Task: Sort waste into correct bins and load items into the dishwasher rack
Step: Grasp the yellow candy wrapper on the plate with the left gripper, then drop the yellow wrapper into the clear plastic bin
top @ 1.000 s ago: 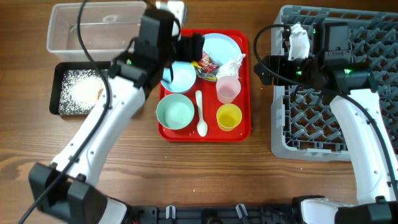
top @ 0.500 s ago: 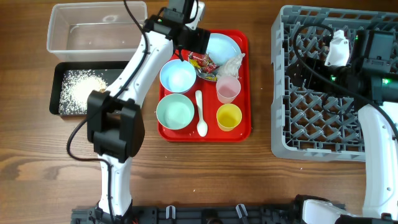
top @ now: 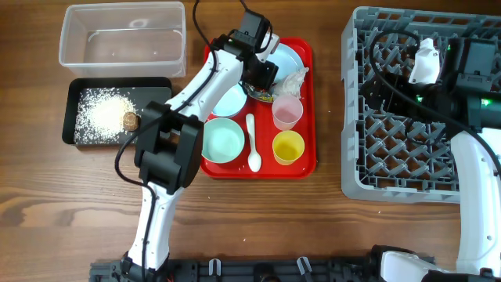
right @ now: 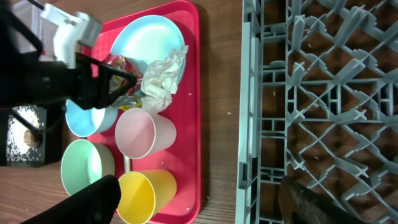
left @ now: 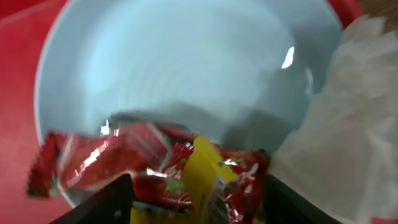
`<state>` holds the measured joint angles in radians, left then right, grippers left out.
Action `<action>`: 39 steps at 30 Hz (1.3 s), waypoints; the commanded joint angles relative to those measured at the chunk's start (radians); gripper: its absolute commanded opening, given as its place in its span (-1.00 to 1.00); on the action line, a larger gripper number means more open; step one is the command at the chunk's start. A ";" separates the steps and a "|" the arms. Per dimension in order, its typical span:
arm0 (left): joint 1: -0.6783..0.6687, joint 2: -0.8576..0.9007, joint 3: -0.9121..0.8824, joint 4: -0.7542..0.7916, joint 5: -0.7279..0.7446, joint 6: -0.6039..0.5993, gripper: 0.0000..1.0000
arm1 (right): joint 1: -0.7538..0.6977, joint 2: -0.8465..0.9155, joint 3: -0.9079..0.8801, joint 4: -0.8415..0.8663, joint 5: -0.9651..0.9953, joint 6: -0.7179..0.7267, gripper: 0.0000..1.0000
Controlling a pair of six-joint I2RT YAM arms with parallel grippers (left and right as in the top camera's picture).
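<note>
Your left claw [left: 198,198] stands apart, astride the red and yellow snack wrappers [left: 155,163] lying on the light-blue plate's [left: 186,56] edge, beside the tissue [left: 336,130]. They look light, crinkly and slippery, so pinch a bunched fold mid-wrapper. Your right claw [right: 202,202] gapes empty.

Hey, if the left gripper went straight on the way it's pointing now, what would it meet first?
Most likely the red and yellow snack wrappers, which lie just ahead between its fingers on the light-blue plate; the exact gap is unclear.
</note>
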<state>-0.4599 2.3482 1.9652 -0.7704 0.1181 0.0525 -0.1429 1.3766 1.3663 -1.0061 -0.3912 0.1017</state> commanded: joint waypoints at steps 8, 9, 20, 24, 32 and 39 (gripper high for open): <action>0.000 0.023 0.015 0.019 0.012 0.018 -0.92 | -0.001 -0.006 0.023 0.002 0.007 0.010 0.68; -0.002 0.023 0.015 0.021 0.012 0.015 -0.92 | -0.001 -0.006 0.023 0.003 0.007 0.010 0.68; 0.014 -0.175 0.044 0.006 0.012 -0.163 -0.92 | -0.001 -0.006 0.022 0.006 0.009 0.010 0.68; 0.082 -0.301 0.044 -0.013 -0.004 -0.167 -0.92 | -0.001 -0.006 0.022 0.007 0.011 0.005 0.70; 0.342 -0.329 0.043 -0.021 -0.236 -0.166 -0.92 | -0.001 -0.006 0.021 0.011 0.011 0.005 0.69; 0.481 -0.239 0.043 0.051 -0.187 -0.165 -0.72 | -0.001 -0.006 0.021 0.018 0.010 0.006 0.69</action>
<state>-0.0010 2.0556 2.0094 -0.7498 -0.0769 -0.1001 -0.1429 1.3766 1.3663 -0.9905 -0.3912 0.1017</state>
